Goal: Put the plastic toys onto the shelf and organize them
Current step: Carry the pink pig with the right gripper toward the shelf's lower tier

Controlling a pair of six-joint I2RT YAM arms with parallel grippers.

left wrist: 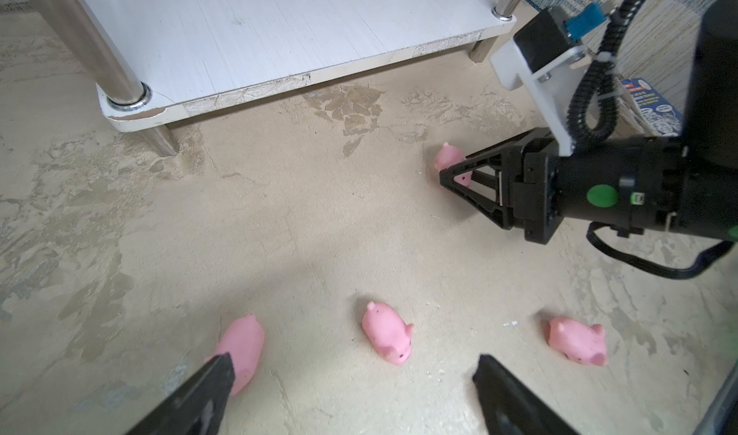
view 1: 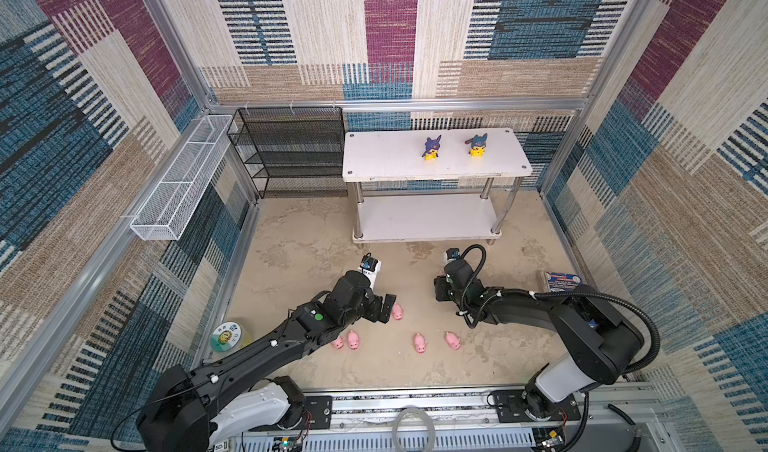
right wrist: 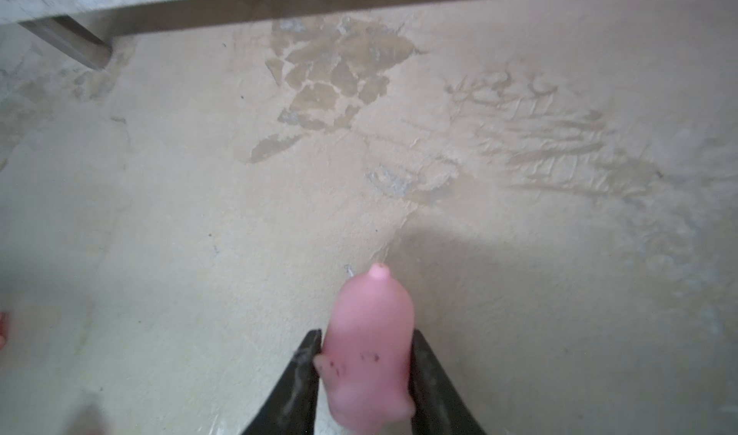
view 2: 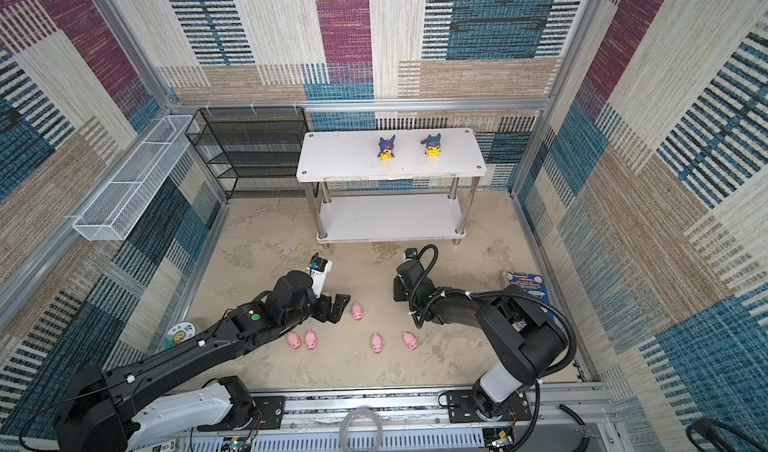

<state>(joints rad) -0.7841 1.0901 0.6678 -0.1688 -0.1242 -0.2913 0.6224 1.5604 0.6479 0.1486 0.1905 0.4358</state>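
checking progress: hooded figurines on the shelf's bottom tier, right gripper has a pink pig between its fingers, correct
No: both top views show the hooded figurines on the top tier of the shelf, not the bottom. The rest holds.

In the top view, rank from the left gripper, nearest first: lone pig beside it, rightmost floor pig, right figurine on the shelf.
1. Lone pig, right beside the left gripper.
2. Rightmost floor pig, front right.
3. Right figurine, atop the shelf.
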